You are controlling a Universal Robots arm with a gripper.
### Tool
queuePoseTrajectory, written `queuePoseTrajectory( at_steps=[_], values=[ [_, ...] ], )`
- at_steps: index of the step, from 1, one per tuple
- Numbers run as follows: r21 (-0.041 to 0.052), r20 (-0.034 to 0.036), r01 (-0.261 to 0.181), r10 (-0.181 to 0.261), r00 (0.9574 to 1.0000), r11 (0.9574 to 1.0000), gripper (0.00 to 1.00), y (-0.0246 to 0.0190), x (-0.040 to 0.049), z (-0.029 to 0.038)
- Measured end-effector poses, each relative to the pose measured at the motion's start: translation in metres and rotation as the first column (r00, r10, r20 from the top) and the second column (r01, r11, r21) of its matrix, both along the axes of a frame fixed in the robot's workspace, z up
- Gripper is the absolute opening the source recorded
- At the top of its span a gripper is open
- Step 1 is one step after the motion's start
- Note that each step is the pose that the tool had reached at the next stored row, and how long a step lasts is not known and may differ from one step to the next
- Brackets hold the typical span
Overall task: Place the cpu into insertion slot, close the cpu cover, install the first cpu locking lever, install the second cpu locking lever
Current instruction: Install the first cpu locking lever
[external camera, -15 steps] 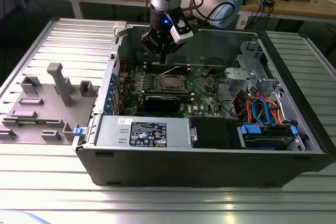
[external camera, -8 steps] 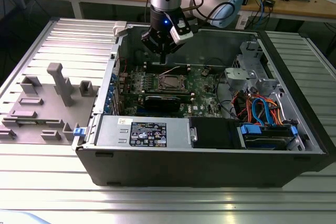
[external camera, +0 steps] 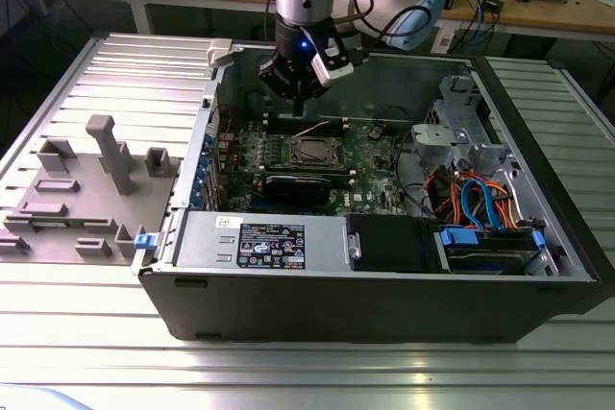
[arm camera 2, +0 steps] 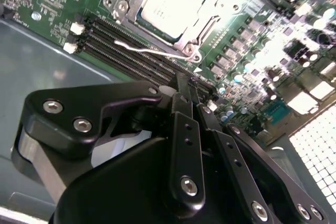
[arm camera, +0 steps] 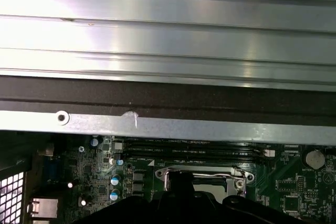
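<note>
The cpu [arm camera 2: 170,3] lies silver top up in the insertion slot [external camera: 313,151] on the green board. The cpu cover [arm camera 2: 197,27] lies flat around it, with the chip showing through its window. One thin wire locking lever [arm camera 2: 142,51] sticks out from the socket's corner over the black memory slots [arm camera 2: 113,38]. My gripper [external camera: 300,105] hangs above those slots, just behind the socket in the exterior view. In the second wrist view its black fingers [arm camera 2: 184,108] stand close together above the lever's end, and the gripper [arm camera 2: 188,85] is shut with nothing in it. The socket's metal rim [arm camera: 167,178] appears in the first wrist view.
The computer case's metal wall [arm camera: 168,127] stands right behind the gripper. A silver power supply [external camera: 259,242] fills the case's front. Coloured cables and a drive bay [external camera: 480,208] lie at the exterior view's right. Grey fixture blocks [external camera: 106,156] stand on the ribbed table at the left.
</note>
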State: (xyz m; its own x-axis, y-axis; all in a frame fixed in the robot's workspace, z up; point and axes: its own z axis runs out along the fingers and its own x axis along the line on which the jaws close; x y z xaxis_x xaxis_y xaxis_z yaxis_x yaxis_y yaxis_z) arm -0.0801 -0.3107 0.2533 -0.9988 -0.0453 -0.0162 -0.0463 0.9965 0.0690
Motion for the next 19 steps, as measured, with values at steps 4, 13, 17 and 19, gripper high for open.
queuePoseTrajectory(
  at_steps=[4, 13, 17, 19],
  values=[
    [0.0009, 0.0001, 0.004, -0.004, 1.0000, 1.0000, 0.11, -0.0005, 0.0039, -0.0056],
    [0.0009, 0.0001, 0.006, -0.006, 1.0000, 1.0000, 0.11, -0.0007, 0.0050, -0.0070],
    [0.0011, 0.0003, 0.006, -0.006, 1.0000, 1.0000, 0.11, -0.0008, 0.0053, -0.0075],
    [0.0008, 0.0000, 0.006, -0.006, 1.0000, 1.0000, 0.11, -0.0009, 0.0064, -0.0083]
  ],
)
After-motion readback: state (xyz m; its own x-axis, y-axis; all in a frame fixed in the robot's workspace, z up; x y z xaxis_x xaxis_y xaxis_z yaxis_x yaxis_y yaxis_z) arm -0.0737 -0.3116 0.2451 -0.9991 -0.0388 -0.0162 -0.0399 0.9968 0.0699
